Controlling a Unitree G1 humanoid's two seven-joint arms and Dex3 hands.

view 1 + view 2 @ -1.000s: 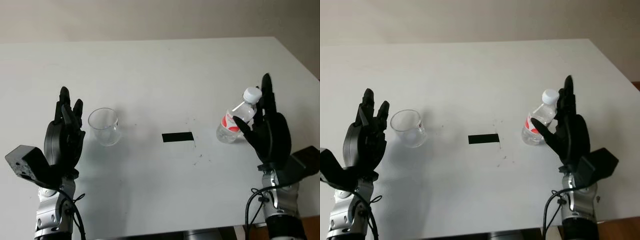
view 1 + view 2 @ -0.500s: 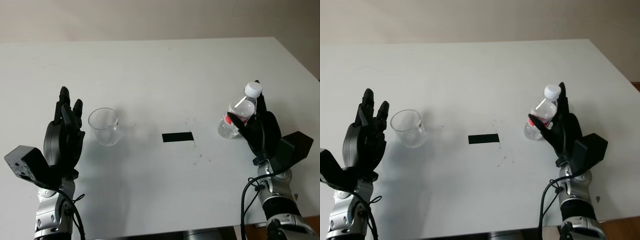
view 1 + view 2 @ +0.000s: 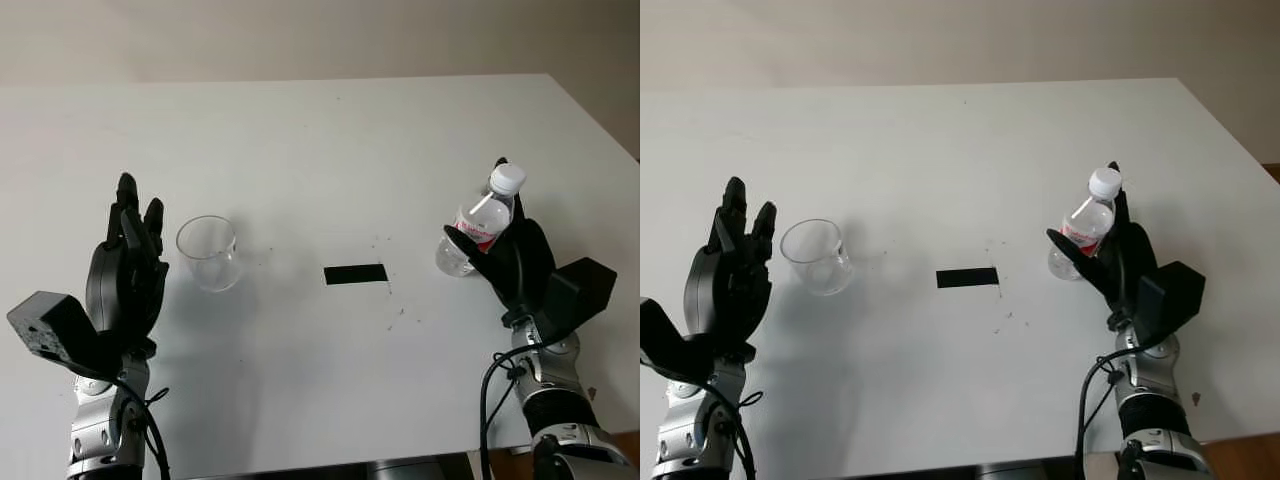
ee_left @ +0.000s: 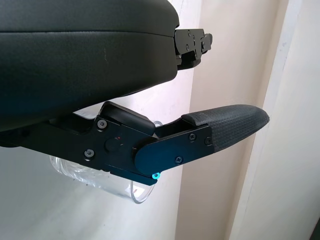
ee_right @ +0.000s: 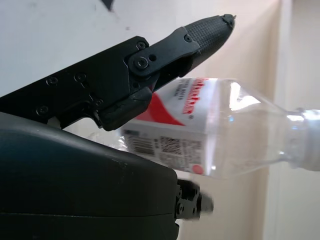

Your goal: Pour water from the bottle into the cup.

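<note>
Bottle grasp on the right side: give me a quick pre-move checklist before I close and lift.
1. Right robot hand placed around the bottle: ok, thumb in front, fingers behind.
2. Fingers fully closed on bottle: not yet.
3. White cap on: not ok for pouring.
4. Bottle upright on table: ok, slightly tilted.
5. Cup upright: ok, beside the open left robot hand.
6. Path to cup: ok, just black tape.
</note>
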